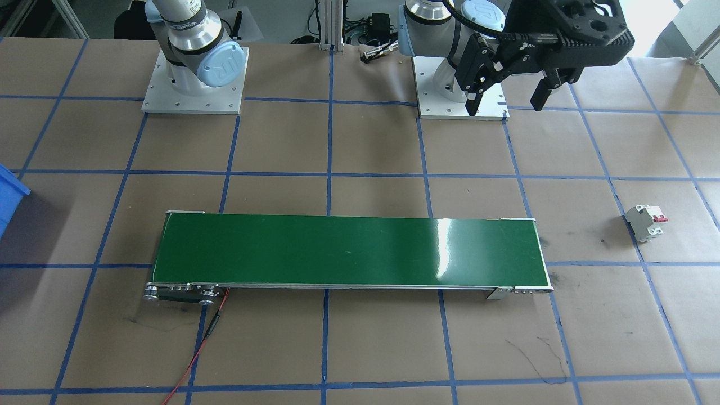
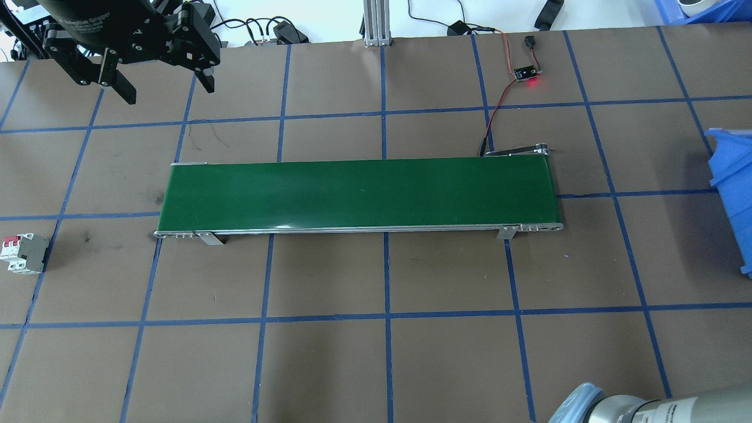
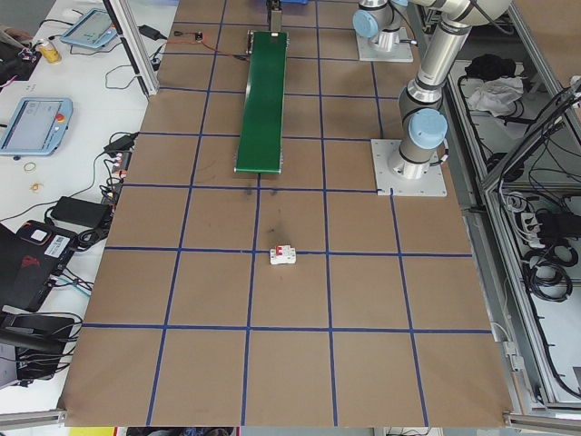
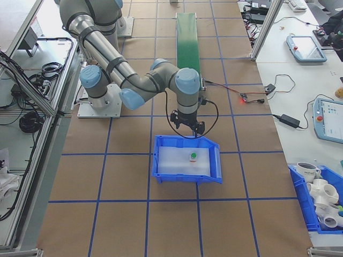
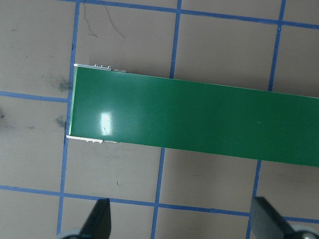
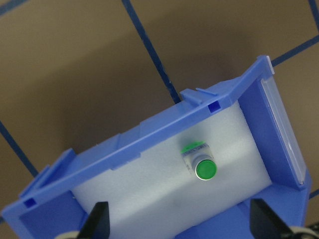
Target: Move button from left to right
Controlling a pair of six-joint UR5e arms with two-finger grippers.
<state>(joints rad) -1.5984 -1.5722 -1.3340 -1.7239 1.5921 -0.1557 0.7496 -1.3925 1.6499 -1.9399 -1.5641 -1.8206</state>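
The button (image 6: 202, 167), with its round green cap, stands upright on the white foam floor of a blue bin (image 6: 124, 144). The exterior right view shows the button (image 4: 193, 157) in that bin (image 4: 161, 174) too. My right gripper (image 6: 182, 224) hangs open above the bin's near side with nothing between its fingers; in the exterior right view it (image 4: 187, 124) hovers just past the bin's far rim. My left gripper (image 2: 167, 88) is open and empty, raised above the table behind the left end of the green conveyor belt (image 2: 358, 194).
A white circuit breaker with red levers (image 2: 23, 252) lies on the table far left of the belt. A small board with a red light (image 2: 527, 73) and its red wire sit behind the belt's right end. The blue bin (image 2: 728, 176) stands at the right edge.
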